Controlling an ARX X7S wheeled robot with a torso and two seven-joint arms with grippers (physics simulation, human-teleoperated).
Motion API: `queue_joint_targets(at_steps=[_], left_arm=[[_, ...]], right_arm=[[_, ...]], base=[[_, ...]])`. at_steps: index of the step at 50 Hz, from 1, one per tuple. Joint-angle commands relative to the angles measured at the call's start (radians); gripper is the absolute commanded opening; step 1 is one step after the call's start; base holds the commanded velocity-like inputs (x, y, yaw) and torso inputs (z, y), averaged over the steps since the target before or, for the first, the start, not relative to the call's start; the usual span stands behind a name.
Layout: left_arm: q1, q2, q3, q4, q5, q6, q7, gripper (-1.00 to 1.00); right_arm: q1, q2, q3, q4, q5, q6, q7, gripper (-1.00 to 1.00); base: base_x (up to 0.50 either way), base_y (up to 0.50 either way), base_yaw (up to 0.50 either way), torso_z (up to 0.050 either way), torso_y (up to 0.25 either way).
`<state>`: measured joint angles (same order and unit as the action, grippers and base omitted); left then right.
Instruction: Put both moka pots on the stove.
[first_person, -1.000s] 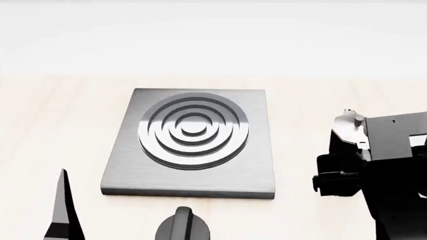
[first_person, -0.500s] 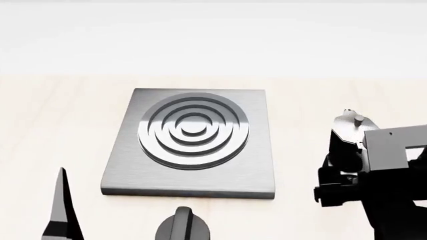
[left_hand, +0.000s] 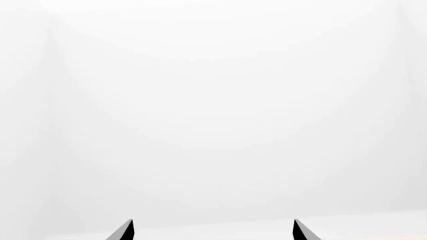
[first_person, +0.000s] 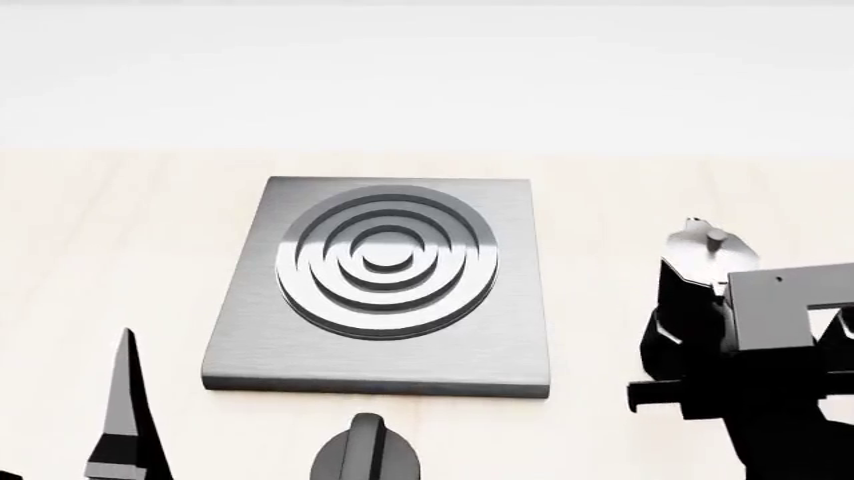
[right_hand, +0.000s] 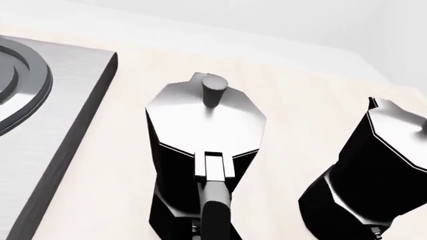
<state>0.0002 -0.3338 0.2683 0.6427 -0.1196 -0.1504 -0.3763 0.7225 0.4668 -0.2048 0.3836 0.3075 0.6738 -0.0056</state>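
Note:
One moka pot (right_hand: 203, 145), black with a silvery lid and knob, stands on the table just right of the stove (right_hand: 67, 105); its handle (right_hand: 217, 210) points at the right wrist camera. A second moka pot (right_hand: 373, 170) stands beside it, farther from the stove. In the head view both pots show, partly hidden by my right arm. My right gripper (first_person: 678, 390) is low at that pot's near side, by the handle; its fingers are hidden. The stove (first_person: 387, 280) bears nothing. My left gripper (left_hand: 213, 232) is open and empty, facing a blank wall.
A short round black knob (first_person: 367, 450) sits at the stove's near edge. One left finger (first_person: 127, 410) rises at the lower left of the head view. Light wooden table (first_person: 120, 250) lies on both sides of the stove.
My right arm has come down and nearer beside the moka pot. The pot has not moved. The left finger has shifted only slightly.

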Motion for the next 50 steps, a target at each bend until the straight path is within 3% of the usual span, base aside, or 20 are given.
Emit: queue_joint_targets(at_steps=[1, 13, 33, 50], left_arm=[[-0.003, -0.003, 0.005, -0.005, -0.004, 0.001, 0.000, 1.00], [-0.022, -0.004, 0.009, -0.009, -0.010, -0.010, 0.000, 1.00], [-0.004, -0.012, 0.014, -0.002, -0.010, 0.000, -0.009, 1.00], [0.055, -0.038, 0.000, 0.048, -0.019, 0.011, -0.021, 1.00]], right_arm=[[-0.006, -0.007, -0.017, 0.018, -0.022, -0.015, -0.008, -1.00], [-0.015, 0.008, -0.004, -0.065, -0.004, 0.017, 0.000, -1.00], [-0.022, 0.013, 0.046, -0.409, 0.045, 0.080, 0.066, -1.00], [0.057, -0.103, -0.017, -0.429, 0.010, -0.049, 0.091, -1.00]], base=[[0.00, 0.00, 0.00, 0.000, 0.000], [0.00, 0.00, 0.00, 0.000, 0.000], [0.00, 0.00, 0.00, 0.000, 0.000], [0.00, 0.00, 0.00, 0.000, 0.001]])
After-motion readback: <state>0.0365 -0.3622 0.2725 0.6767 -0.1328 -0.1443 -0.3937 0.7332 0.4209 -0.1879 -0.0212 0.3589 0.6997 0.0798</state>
